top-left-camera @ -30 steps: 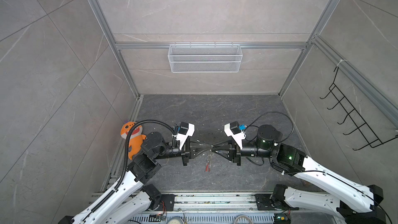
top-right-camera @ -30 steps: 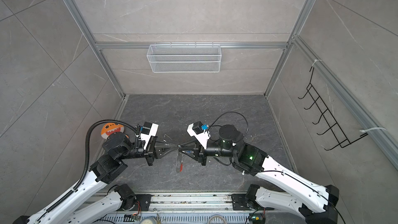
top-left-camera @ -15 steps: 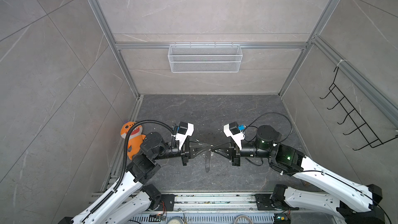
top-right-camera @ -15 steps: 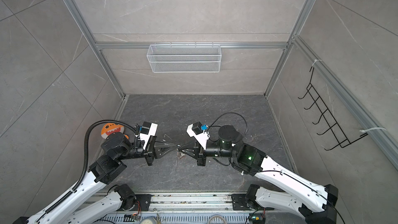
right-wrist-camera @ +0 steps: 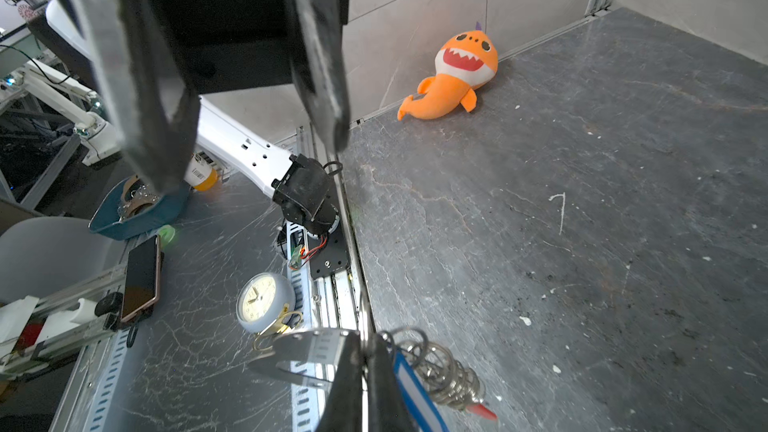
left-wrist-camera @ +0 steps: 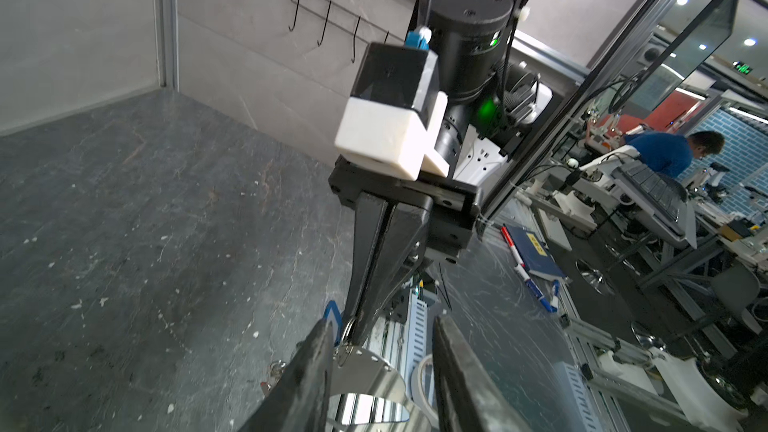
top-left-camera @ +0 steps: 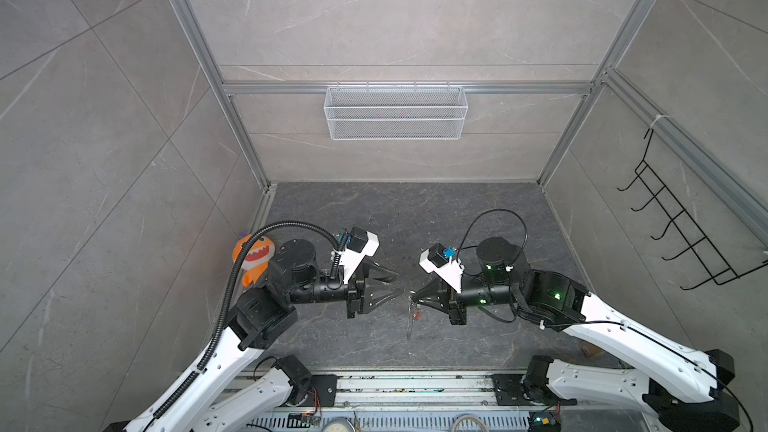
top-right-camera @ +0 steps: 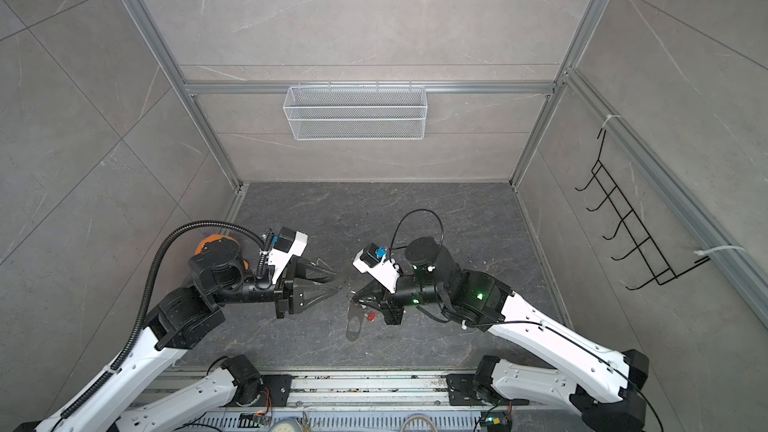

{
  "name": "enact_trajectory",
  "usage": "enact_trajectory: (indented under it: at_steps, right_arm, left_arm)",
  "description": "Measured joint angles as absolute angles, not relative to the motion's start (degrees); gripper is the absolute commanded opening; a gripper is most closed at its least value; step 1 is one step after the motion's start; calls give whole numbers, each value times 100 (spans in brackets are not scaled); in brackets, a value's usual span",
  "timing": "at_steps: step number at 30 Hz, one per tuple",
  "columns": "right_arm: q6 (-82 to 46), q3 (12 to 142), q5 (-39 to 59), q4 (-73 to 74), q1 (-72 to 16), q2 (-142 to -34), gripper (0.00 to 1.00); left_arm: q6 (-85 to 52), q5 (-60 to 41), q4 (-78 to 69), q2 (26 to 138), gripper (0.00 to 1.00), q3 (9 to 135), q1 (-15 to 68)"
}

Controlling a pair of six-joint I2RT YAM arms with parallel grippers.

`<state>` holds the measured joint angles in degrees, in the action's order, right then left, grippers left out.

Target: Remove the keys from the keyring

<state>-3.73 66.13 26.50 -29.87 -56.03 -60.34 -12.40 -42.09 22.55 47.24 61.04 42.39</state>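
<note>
Both arms are wearing white shells on the long links, the left arm (top-left-camera: 228,361) and the right arm (top-left-camera: 631,342) alike, with black housings at the joints. A ribbed black conduit (top-left-camera: 227,284) is running along the left one; a thin black cable (top-left-camera: 496,210) is looping off the right, where green lights (top-left-camera: 556,295) are glowing. The left gripper (top-left-camera: 397,283) is showing tapered black fingers (top-left-camera: 380,297) under a white camera mount (top-left-camera: 357,258).
</note>
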Motion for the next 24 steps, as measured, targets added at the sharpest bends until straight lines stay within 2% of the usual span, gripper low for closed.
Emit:
enact_trajectory:
  at_steps: [5, 13, 21, 24]
  right_arm:
    - [-178, 6831, 2801, -3319, -5603, -6158, 0]
    - [-64, 7013, 2858, -3562, -5603, -6357, 0]
    - [-58, 7041, 2856, -3577, -5603, -6451, 0]
    - [-58, 7052, 2856, -3575, -5603, -6484, 0]
  left_arm:
    - [-969, -4364, 2936, 5199, 39, 6300, 4241]
    - [-674, -4521, 3544, 5496, 28, 6425, 4272]
    - [-574, -4550, 3605, 5500, 29, 6471, 4348]
    - [-539, -4521, 3605, 5516, 25, 6471, 4421]
